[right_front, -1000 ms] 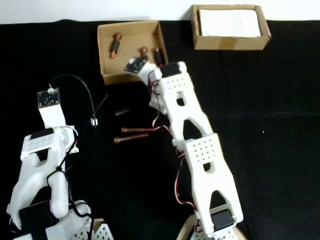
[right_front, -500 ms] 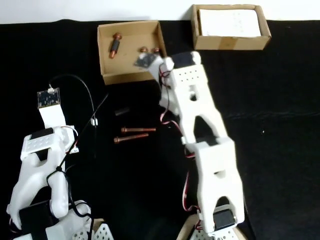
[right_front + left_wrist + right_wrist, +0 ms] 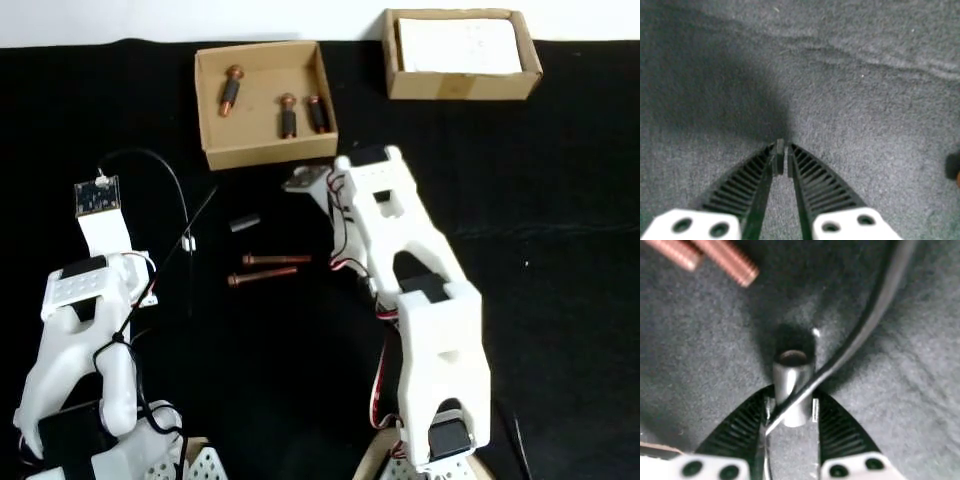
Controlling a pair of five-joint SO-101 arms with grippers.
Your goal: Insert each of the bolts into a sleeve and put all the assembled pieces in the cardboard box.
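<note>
The cardboard box [image 3: 265,152] at the back holds three bolts in sleeves: one [image 3: 231,90] apart at its left, two [image 3: 288,115] [image 3: 317,113] side by side. On the black cloth lie a loose dark sleeve [image 3: 245,222] and two bare copper bolts [image 3: 275,260] [image 3: 262,277]. My right gripper [image 3: 297,180] hovers just in front of the box, its jaws closed. In its wrist view a sleeve [image 3: 792,375] shows between the right gripper's fingertips, with the bolt tips [image 3: 735,265] beyond. My left gripper [image 3: 781,147] is shut over bare cloth.
A second cardboard box [image 3: 462,88] with white paper inside stands at the back right. A thin black cable [image 3: 175,190] runs across the cloth near the left arm [image 3: 90,290], and a black cable [image 3: 865,325] crosses in front of the sleeve.
My right arm has drawn back out of the cardboard box toward the front, leaving a third assembled piece inside. The left arm, the loose sleeve and the bare bolts have not moved.
</note>
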